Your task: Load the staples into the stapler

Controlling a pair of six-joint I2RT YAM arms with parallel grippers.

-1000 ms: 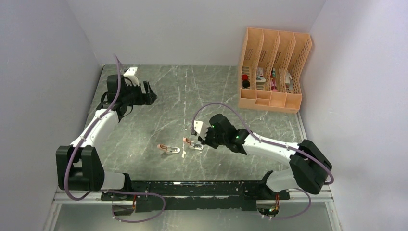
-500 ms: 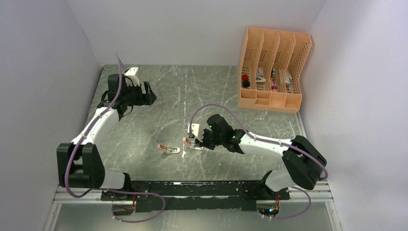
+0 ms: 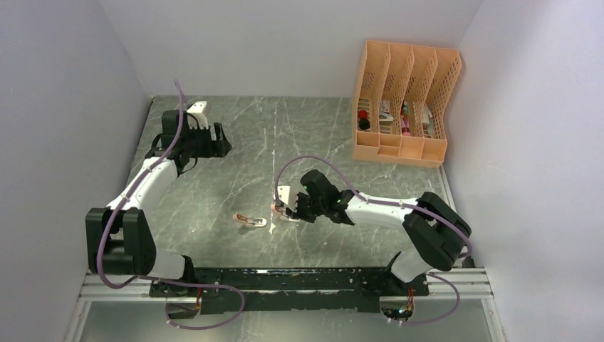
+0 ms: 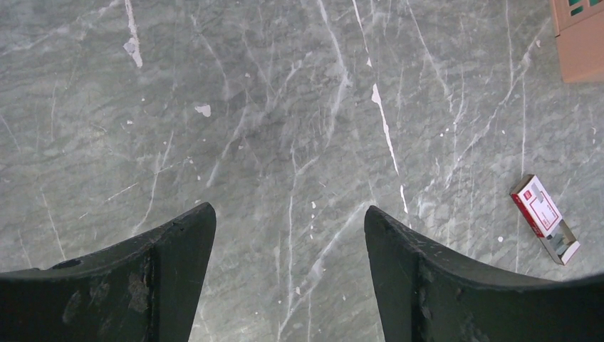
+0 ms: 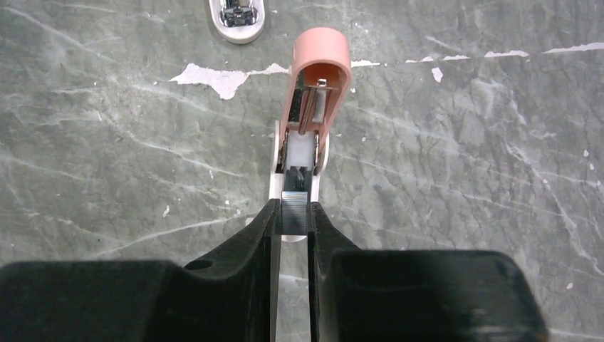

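Where stapler (image 5: 318,78) gapes, right gripper (image 5: 293,208) pinches staples (image 5: 293,216).

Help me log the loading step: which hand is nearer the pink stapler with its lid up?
Right. The right hand pinches staples at the open tray of the stapler; the left hand hangs open far off, near the back left corner of the table.

Overhead view from behind, wrist views close, facing down (all share tabletop (image 3: 313,135))
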